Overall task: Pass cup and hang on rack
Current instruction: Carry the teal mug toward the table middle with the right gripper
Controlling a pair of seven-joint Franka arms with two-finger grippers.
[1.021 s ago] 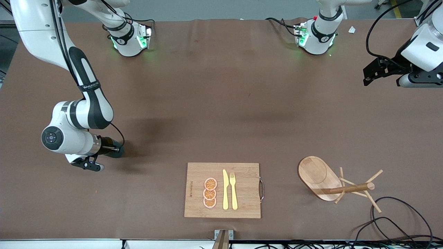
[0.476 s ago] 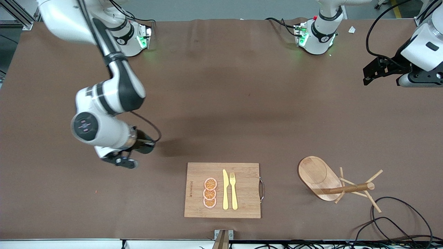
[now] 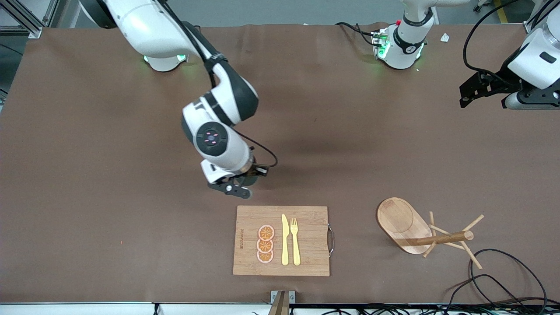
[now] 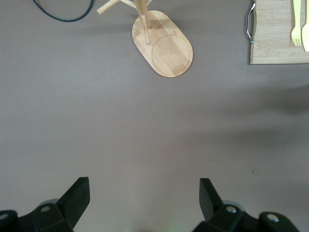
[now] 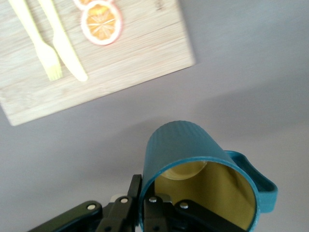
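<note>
My right gripper (image 3: 246, 178) is shut on the rim of the dark teal cup (image 5: 190, 150), one finger inside its yellow interior and one outside. It holds the cup in the air over bare table beside the cutting board's farther edge. In the front view the cup (image 3: 253, 176) is mostly hidden under the wrist. The wooden rack (image 3: 409, 227) stands on its oval base toward the left arm's end, also in the left wrist view (image 4: 166, 48). My left gripper (image 3: 470, 94) waits open and empty, high over that end of the table (image 4: 144, 186).
A bamboo cutting board (image 3: 308, 245) with orange slices (image 3: 265, 244), a yellow knife and a yellow fork (image 3: 295, 240) lies near the front edge. Black cables (image 3: 503, 271) lie nearer the camera than the rack, at the table corner.
My right arm has swung with the cup from the right arm's end of the table toward the middle, now over the table beside the cutting board. The left arm has not moved.
</note>
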